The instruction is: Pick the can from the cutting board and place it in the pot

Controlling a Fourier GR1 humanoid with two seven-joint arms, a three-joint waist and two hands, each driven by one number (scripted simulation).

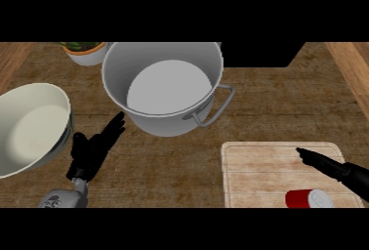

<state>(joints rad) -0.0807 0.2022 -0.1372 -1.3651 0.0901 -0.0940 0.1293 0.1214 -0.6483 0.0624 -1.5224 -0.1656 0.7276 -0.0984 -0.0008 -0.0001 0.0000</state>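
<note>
At the near right corner of the cutting board (281, 166) the red can (309, 198) stands upright, just below the right hand (328, 166), whose fingers are straight and pressed together, while the pot (166, 88) stands beyond.

The table (173, 166) is mottled brown, woodgrained; the cutting board (267, 171) at its near right corner is pale, streaked wood; the can (308, 198) is red with a white end; the pot (166, 88) is grey; the bowl (29, 129) at the left edge is cream; both hands, left (92, 149) and right (324, 163), are black.
</note>
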